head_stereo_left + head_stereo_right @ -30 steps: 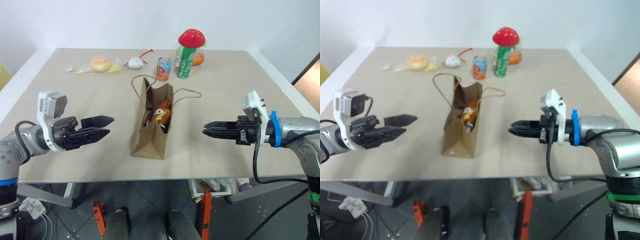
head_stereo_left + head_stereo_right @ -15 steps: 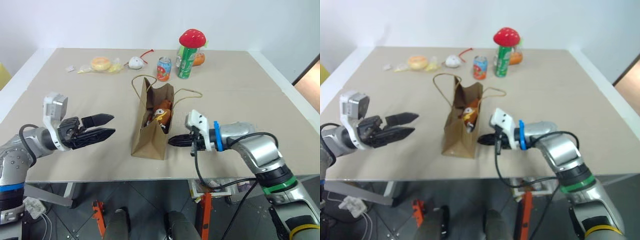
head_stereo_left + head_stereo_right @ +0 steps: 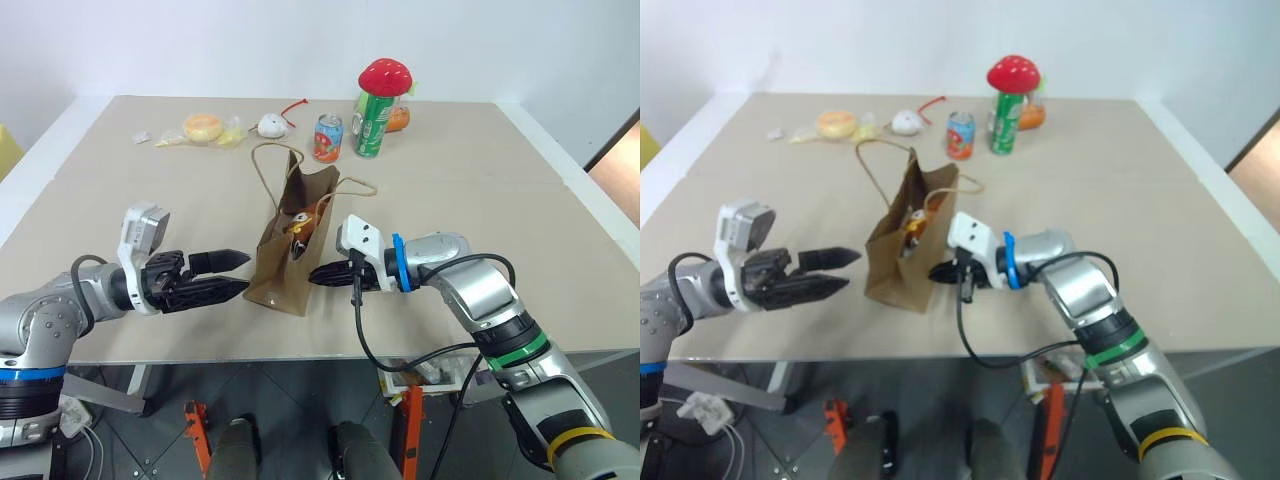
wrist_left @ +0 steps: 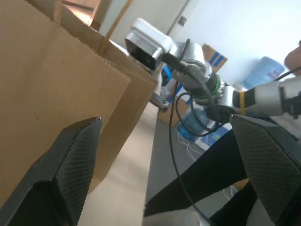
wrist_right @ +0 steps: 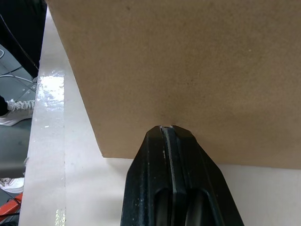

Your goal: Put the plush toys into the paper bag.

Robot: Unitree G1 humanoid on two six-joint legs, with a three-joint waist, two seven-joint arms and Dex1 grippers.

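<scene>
Partly hidden plush toys (image 3: 301, 222) inside tilted paper bag (image 3: 283, 262), left claw (image 3: 236, 273) spread, right claw (image 3: 316, 274) pressed together.

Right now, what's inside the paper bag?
Through the open top of the paper bag a brown plush toy with a tan face shows. The bag's walls cover everything deeper, but the white egg-shaped toy is not in there; it lies on the table behind the bag.

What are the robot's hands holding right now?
Nothing. The left gripper is open beside the paper bag, and the right gripper is shut empty, its tip against the bag's side.
</scene>
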